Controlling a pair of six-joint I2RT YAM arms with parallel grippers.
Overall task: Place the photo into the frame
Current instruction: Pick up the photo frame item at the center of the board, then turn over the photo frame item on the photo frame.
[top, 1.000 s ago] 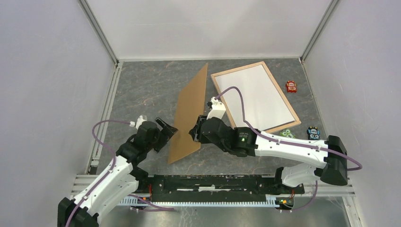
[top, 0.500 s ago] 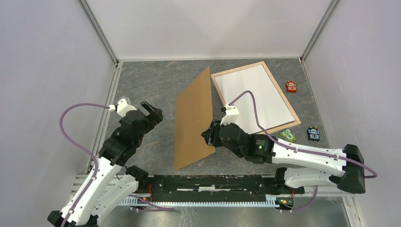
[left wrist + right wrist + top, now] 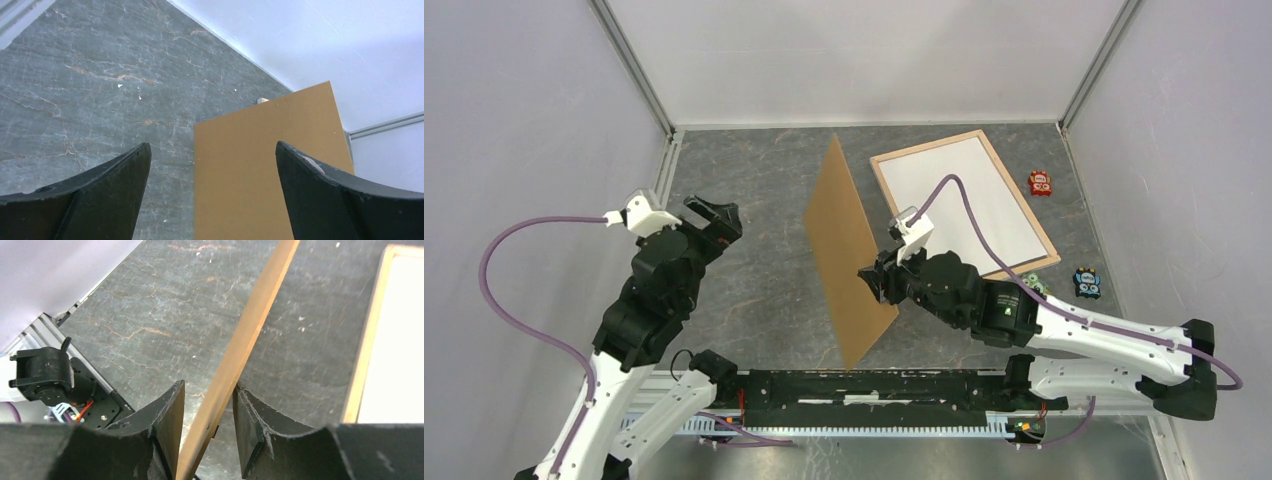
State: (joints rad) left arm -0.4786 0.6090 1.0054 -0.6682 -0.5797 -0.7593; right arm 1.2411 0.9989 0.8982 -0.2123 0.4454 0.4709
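My right gripper [image 3: 879, 283] pinches the brown backing board [image 3: 849, 250] up on edge, left gripper [image 3: 714, 215] wide open, empty; frame [image 3: 925, 145] lies flat far right, white inside, backing not yet fitted, I judge

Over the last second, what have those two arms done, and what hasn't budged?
The left gripper, jaws open, backed away leftward from the brown board. The right gripper kept its clamp on the board's edge and swung the board's near end rightward. The frame and the three small toys stayed put.
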